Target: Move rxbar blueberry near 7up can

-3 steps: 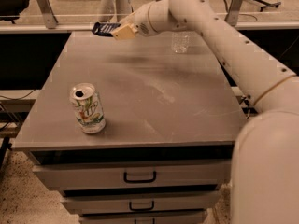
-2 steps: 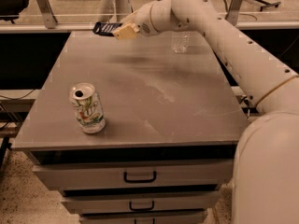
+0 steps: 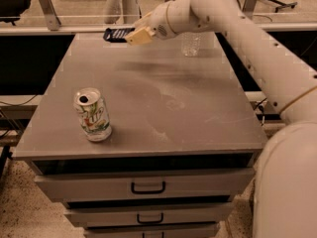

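The rxbar blueberry (image 3: 116,34), a flat dark navy wrapper, is at the table's far edge, held at one end in my gripper (image 3: 130,34). The gripper's tan fingers (image 3: 139,36) are closed on the bar's right end, and the bar is lifted well off the surface. The arm reaches in from the right. The 7up can (image 3: 92,114), white with a green and red logo, stands upright near the front left of the grey table (image 3: 163,98), far from the bar.
A clear plastic water bottle (image 3: 190,43) stands at the far right of the table, just right of the gripper. Drawers with handles (image 3: 148,187) sit below the tabletop. A rail and chair legs are behind the table.
The gripper with the bar has shifted slightly to the right and toward the front. The can and bottle have not moved.
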`<state>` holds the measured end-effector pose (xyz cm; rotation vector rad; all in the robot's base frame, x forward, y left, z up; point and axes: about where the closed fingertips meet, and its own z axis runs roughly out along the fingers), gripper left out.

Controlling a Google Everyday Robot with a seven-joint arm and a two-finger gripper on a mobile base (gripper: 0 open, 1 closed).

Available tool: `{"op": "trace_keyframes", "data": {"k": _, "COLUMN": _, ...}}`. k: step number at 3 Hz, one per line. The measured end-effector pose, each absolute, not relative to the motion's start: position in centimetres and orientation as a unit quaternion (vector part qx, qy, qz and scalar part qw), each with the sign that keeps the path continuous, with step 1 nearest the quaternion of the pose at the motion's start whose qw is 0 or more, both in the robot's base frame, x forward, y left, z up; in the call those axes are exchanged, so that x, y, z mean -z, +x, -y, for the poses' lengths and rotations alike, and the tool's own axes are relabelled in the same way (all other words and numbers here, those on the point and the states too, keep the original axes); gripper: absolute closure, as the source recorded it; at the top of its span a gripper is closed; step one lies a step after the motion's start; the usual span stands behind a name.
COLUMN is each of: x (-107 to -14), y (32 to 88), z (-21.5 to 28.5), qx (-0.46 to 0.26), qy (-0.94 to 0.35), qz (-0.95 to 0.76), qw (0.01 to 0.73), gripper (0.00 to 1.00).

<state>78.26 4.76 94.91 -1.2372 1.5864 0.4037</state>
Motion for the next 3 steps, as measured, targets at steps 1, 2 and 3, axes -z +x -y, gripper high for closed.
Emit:
{"op": "trace_keyframes", "data": {"k": 1, "x": -95.6, "y": 74.7, "z": -1.3, "qx": -0.156, "qy": -0.542, "qz": -0.661, "qw": 0.496, "gripper": 1.00}}
{"op": "trace_keyframes", "data": {"k": 2, "x": -95.7, "y": 70.3, "z": 2.3, "qx": -0.152, "qy": -0.563, "qz": -0.662, "qw": 0.471, "gripper": 1.00}}
{"op": "trace_keyframes", "data": {"k": 3, "x": -94.8, "y": 66.8, "z": 4.0, "qx": -0.165, "qy": -0.583, "qz": -0.662, "qw": 0.440, "gripper": 1.00}}
